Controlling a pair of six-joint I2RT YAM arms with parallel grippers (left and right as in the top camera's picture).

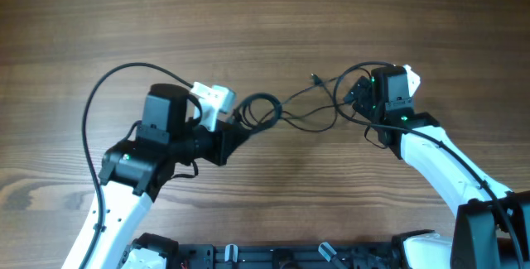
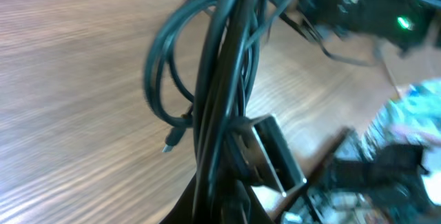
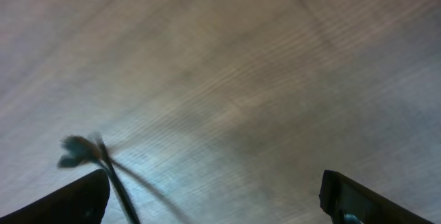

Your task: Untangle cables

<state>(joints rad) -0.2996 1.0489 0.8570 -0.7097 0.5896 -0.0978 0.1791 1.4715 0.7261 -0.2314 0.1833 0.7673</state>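
Note:
The cables [image 1: 286, 108] are thin black wires stretched between my two grippers above the wooden table. A looped bundle [image 1: 261, 108] hangs at my left gripper [image 1: 238, 123], which is shut on it. In the left wrist view the strands [image 2: 220, 79] run up out of the jaws [image 2: 234, 200], and a small plug end [image 2: 172, 138] dangles below a loop. A free plug end [image 1: 315, 77] lies on the table. My right gripper [image 1: 358, 95] is at the far end of the cables. In the right wrist view its fingers [image 3: 217, 207] are wide apart, and one strand with a plug [image 3: 77, 148] passes beside the left finger.
The wooden table [image 1: 265, 21] fills the view. The thicker black arm cable [image 1: 91, 112] arcs over the left arm. A white block [image 1: 214, 97] sits on the left wrist. The robot bases are at the front edge [image 1: 273, 256].

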